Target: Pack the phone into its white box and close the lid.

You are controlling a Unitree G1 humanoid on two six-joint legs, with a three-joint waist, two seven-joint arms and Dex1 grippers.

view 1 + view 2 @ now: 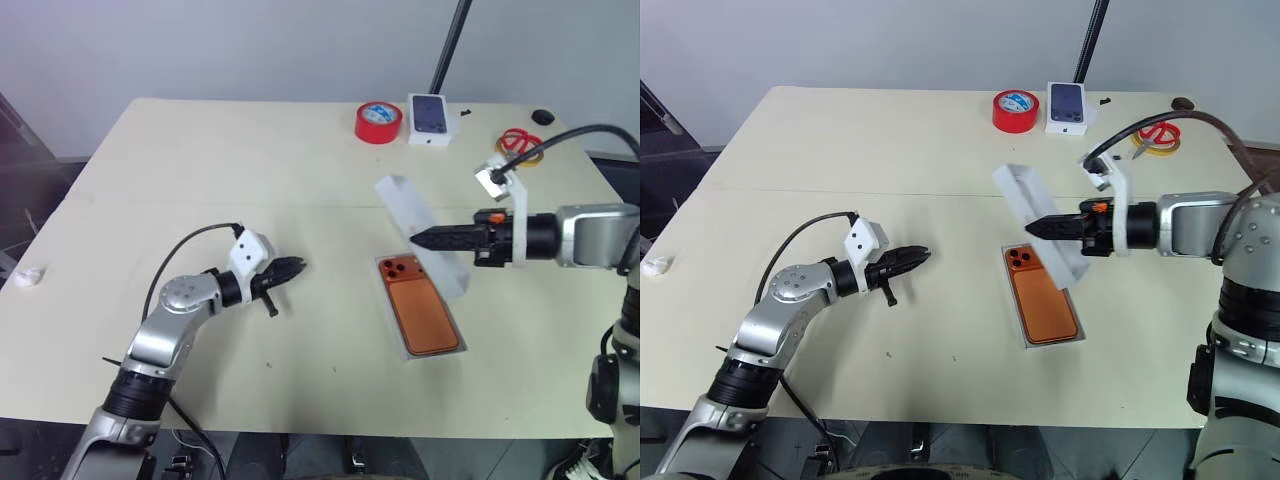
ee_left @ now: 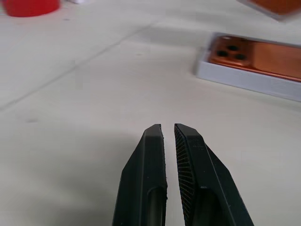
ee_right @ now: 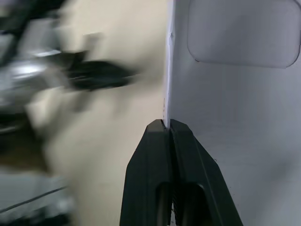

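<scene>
We pinched the lid (image 1: 1040,230) edgewise in our right gripper (image 1: 1032,229), tilted above the phone (image 1: 1042,301), ready to cover it; our left gripper (image 1: 923,254) was clenched empty.

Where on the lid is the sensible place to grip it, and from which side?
The thin side wall of the lid, pinched from the robot's right, as the right gripper does now, shut on that rim. The lid hangs tilted above the phone in the white box, so only its edge fits between the fingers.
</scene>
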